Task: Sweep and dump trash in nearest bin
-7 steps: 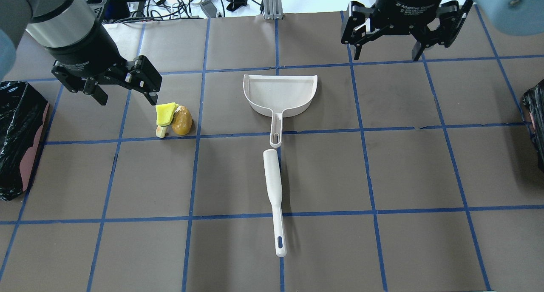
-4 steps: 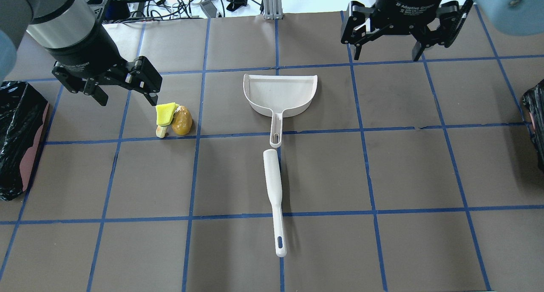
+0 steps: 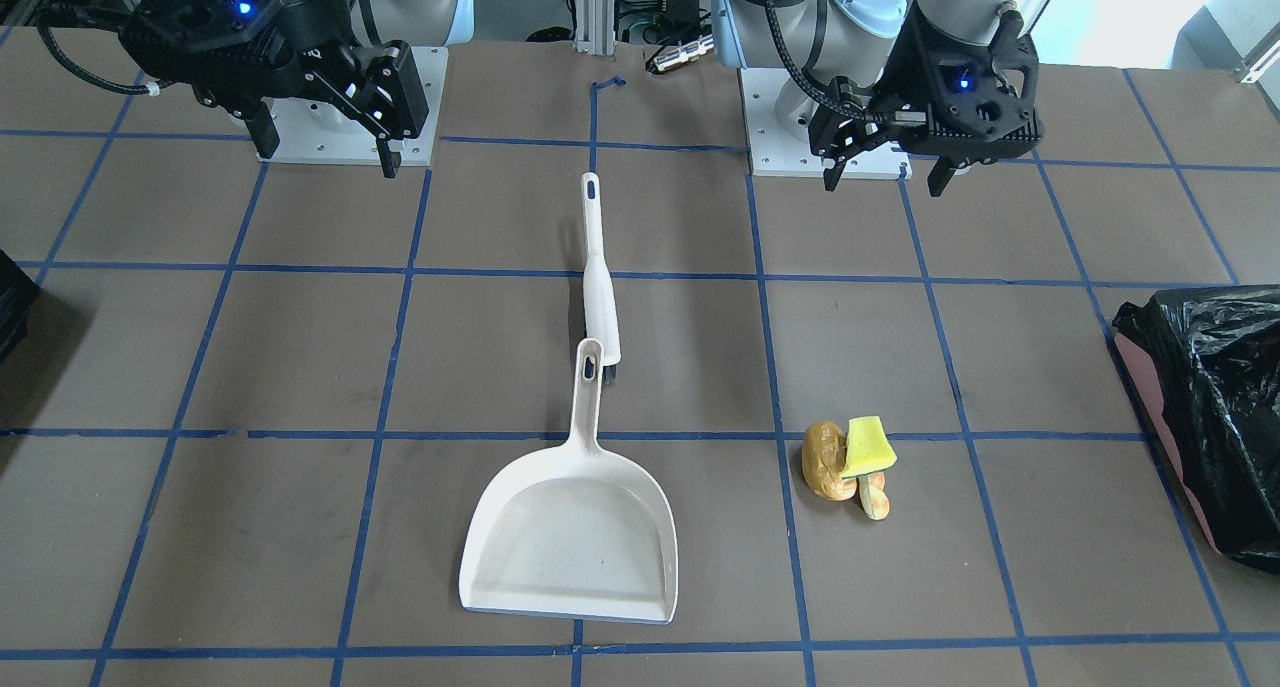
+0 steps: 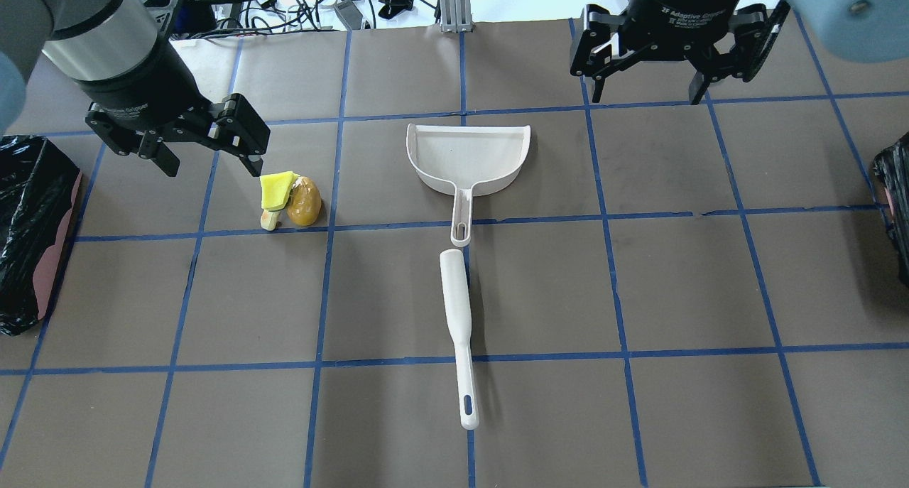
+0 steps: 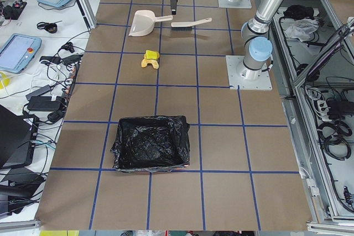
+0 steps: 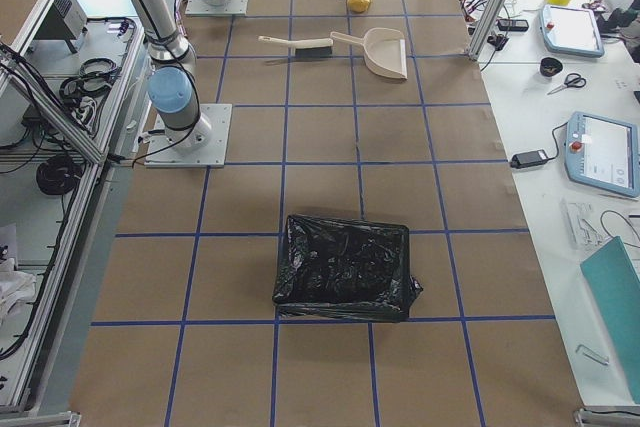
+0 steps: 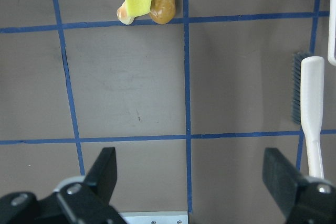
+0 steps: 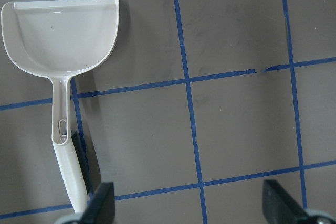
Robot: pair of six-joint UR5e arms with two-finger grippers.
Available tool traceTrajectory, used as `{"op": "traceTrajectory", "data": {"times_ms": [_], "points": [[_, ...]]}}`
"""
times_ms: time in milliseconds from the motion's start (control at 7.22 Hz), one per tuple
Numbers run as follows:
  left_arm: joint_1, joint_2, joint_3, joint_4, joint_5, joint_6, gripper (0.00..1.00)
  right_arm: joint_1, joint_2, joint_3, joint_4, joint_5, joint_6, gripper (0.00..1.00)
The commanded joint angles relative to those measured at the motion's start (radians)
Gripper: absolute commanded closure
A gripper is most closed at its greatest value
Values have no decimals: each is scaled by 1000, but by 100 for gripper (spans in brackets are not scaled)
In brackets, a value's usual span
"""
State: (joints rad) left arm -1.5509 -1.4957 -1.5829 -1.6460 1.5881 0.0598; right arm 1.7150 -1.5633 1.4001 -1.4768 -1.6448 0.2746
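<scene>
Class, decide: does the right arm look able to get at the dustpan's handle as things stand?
Probably yes: the right gripper hangs open, nothing lies between it and the dustpan handle, though the brush crowds the handle's end.

Practically no displacement of the right gripper (image 4: pixel 646 99) is recorded in the overhead view: over the last second its body has stayed practically in place in the frame. The left gripper (image 4: pixel 211 167) has stayed practically still too, near the left edge of that view, beside the trash (image 4: pixel 290 200).
</scene>
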Motion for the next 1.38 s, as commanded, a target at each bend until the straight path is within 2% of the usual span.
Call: {"op": "traceTrajectory", "data": {"times_ms": [0,415,831,1108,1246], "points": [[0,0,1,0,1,0,0,0,-6,14,-2,-1,0,0],[12,-24,15,9,-11,-17,0,0,-6,16,-10,2,-2,0],[14,-118,26,182,-16,-43,0,12,-4,37,12,14,5,0],[-14,-202,40,279,-31,-89,0,108,-38,141,16,13,20,0],[-32,-237,67,285,-30,-95,0,192,-40,208,15,14,126,0]]}}
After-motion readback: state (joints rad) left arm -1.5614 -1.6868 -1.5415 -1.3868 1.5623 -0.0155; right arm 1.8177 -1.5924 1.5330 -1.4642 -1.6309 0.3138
